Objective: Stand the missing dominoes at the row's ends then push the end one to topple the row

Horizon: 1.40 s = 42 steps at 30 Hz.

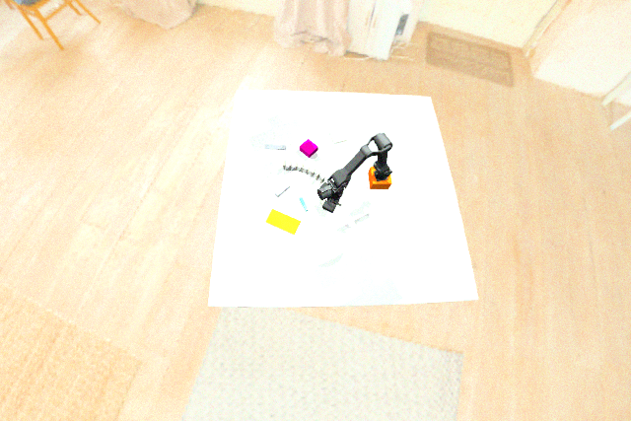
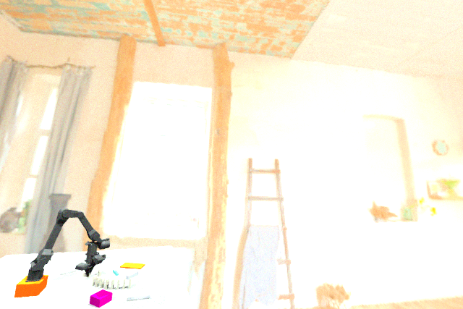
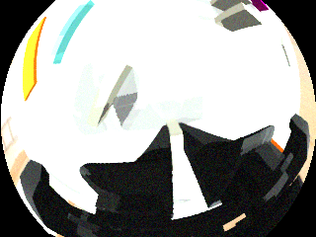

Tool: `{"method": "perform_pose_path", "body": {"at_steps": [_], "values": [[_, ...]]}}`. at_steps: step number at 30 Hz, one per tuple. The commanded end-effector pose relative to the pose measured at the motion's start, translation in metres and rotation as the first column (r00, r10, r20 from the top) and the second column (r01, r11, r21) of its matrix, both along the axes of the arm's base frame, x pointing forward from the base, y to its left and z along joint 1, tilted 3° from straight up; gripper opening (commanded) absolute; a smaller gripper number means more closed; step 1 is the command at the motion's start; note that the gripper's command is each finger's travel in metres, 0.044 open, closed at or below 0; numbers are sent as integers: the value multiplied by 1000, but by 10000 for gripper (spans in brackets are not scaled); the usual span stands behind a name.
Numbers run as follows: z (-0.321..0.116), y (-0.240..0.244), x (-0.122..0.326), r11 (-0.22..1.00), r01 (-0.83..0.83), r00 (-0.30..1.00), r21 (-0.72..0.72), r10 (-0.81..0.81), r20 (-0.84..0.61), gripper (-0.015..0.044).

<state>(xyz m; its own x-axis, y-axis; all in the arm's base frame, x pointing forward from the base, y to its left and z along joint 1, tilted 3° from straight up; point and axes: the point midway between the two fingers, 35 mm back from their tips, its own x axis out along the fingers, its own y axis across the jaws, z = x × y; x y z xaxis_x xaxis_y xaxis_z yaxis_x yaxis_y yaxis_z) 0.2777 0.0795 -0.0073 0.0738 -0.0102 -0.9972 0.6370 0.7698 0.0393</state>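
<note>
The row of pale dominoes (image 1: 303,170) (image 2: 112,282) (image 3: 240,21) stands in a gentle curve; its near end lies close to the arm. My gripper (image 1: 333,198) (image 2: 88,272) (image 3: 174,129) points down, low over the table beyond that end. It is shut on a pale domino (image 3: 174,127), whose edge shows between the fingertips; the rest is hidden by the fingers. Another pale domino (image 3: 118,91) is near the fingers in the wrist view, between them and the cyan strip; I cannot tell whether it stands or lies. The arm hides it in the top view.
A magenta block (image 1: 308,148) (image 2: 100,298) is beside the row. A cyan strip (image 1: 303,203) (image 2: 115,272) (image 3: 71,34) and a yellow plate (image 1: 283,221) (image 2: 132,265) (image 3: 32,61) lie on the other side. Thin grey bars (image 1: 282,190) (image 1: 275,147) (image 2: 138,298) lie nearby. The arm stands on an orange base (image 1: 380,183) (image 2: 31,289).
</note>
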Motion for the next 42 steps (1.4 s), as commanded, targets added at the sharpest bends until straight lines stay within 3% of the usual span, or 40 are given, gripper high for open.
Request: {"method": "perform_pose_path", "body": {"at_steps": [1, 5, 18, 23, 31, 36, 42], "values": [[-1, 0, 0, 1000, 3, 1000, -2, -3, 0, 28], [7, -1, -1, 1000, 3, 1000, -2, -3, 0, 28], [152, -3, -18, 1000, 3, 1000, -2, -3, 0, 28], [155, 7, -15, 1000, -27, 1000, -3, 27, 0, 28], [155, 126, -11, 938, -345, 939, -14, 345, -5, 28], [152, 128, -11, 936, -351, 936, -33, 351, 2, 28], [133, 127, -6, 925, -333, 934, -186, 350, 72, 28]]}}
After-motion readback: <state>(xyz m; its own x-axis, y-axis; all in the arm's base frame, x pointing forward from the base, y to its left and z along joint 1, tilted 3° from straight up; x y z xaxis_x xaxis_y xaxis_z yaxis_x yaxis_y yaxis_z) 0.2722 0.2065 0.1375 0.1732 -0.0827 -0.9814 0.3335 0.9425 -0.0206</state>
